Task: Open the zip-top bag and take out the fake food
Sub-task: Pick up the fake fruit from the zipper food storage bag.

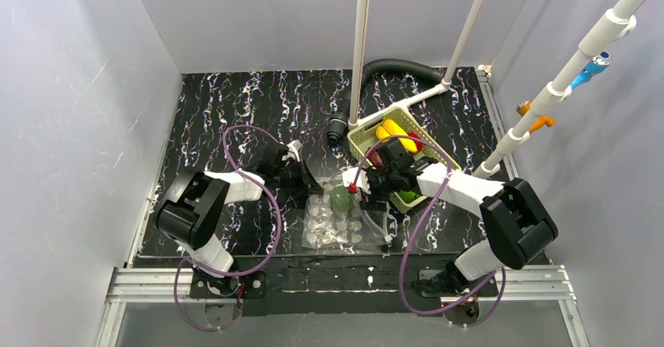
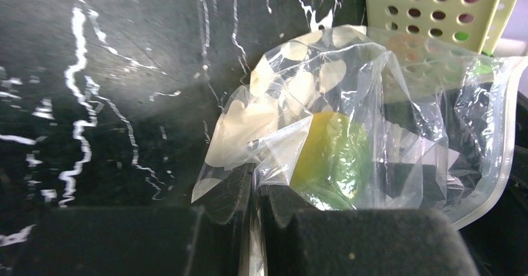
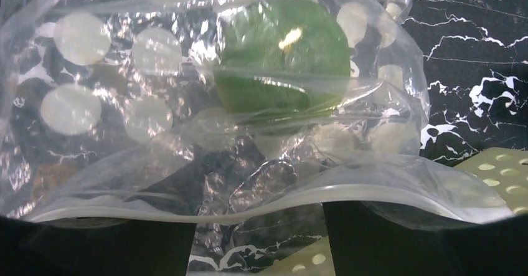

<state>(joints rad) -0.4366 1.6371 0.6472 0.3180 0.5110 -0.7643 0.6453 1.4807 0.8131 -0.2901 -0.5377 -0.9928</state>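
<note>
The zip-top bag, clear with white dots, lies between my two grippers near the table's front. One green round piece of fake food sits inside it, near its top end. In the left wrist view my left gripper is shut on a fold of the zip-top bag, with the green piece just beyond the fingers. In the right wrist view my right gripper stands open. The bag's thick zip rim runs across both its fingers, and the green piece shows through the plastic further in.
A pale green slotted basket stands just behind the right gripper and holds yellow pieces, a red one and a green one. A black corrugated hose and white pipes stand behind it. Grey walls close in both sides.
</note>
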